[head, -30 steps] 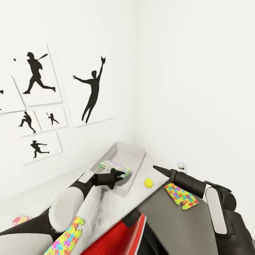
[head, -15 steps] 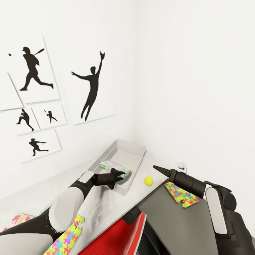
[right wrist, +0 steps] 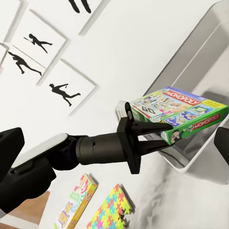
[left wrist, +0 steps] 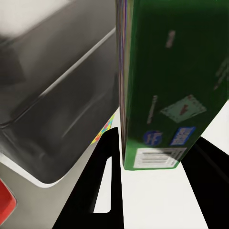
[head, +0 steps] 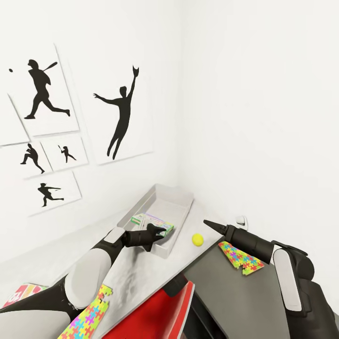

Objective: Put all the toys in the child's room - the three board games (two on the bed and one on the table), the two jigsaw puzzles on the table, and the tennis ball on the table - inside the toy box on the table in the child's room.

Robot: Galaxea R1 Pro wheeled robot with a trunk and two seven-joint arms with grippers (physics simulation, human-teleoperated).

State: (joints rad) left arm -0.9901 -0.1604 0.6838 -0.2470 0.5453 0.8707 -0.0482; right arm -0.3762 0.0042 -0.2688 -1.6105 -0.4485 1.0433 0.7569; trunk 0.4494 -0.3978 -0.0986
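Green-edged board game (head: 153, 222), pale busy cover

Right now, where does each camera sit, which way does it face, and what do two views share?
Head view: from the robot's head, forward and down at the table corner and toy box; both arms show, left gripper holding the board game, right gripper beside the tennis ball.
Left wrist view: near the left gripper, along its fingers, at the game's green side.
Right wrist view: on the right arm, facing the left arm, game and posters.
Shared: all three show the game and box.
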